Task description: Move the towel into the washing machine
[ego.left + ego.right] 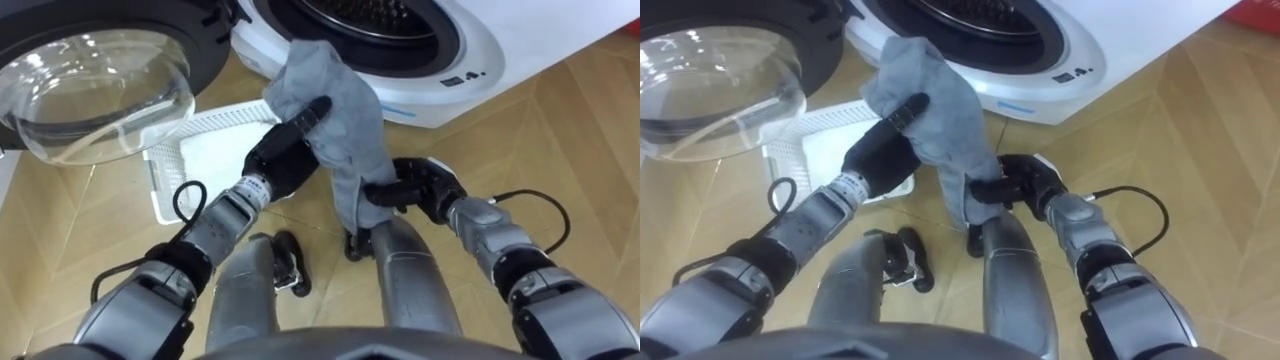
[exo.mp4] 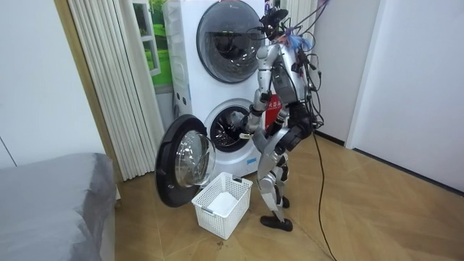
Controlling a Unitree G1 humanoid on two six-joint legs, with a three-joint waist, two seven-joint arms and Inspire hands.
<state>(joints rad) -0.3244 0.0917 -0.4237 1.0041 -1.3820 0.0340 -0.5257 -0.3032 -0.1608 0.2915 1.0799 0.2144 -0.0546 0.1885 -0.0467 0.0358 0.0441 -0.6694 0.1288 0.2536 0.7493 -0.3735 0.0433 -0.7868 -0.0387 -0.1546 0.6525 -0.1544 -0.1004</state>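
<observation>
**Towel held in both hands at the open washer**

1. Position. In the room view the robot stands on the wood floor (image 2: 362,210), directly in front of the lower washer (image 2: 217,148), torso bent slightly forward. A second machine (image 2: 228,32) is stacked on top of the washer.
2. Washer. The door (image 1: 90,90) is swung fully open to the robot's left. The drum (image 1: 380,15) opening is exposed at the top of the eye view.
3. Towel. The grey towel (image 1: 335,110) is off the floor and outside the drum. Its upper end is in front of the washer's white front rim; the rest hangs down between the hands.
4. Left hand. The left hand (image 1: 285,150) grips the towel's upper part, fingers curled into the cloth, with one finger lying straight along it.
5. Right hand. The right hand (image 1: 420,190) is closed on the towel's lower end, pinching the cloth.
6. Surroundings. A white basket (image 1: 215,135) sits on the floor below the door, just left of the left hand. A grey bed (image 2: 51,196) stands at the room view's left.
</observation>
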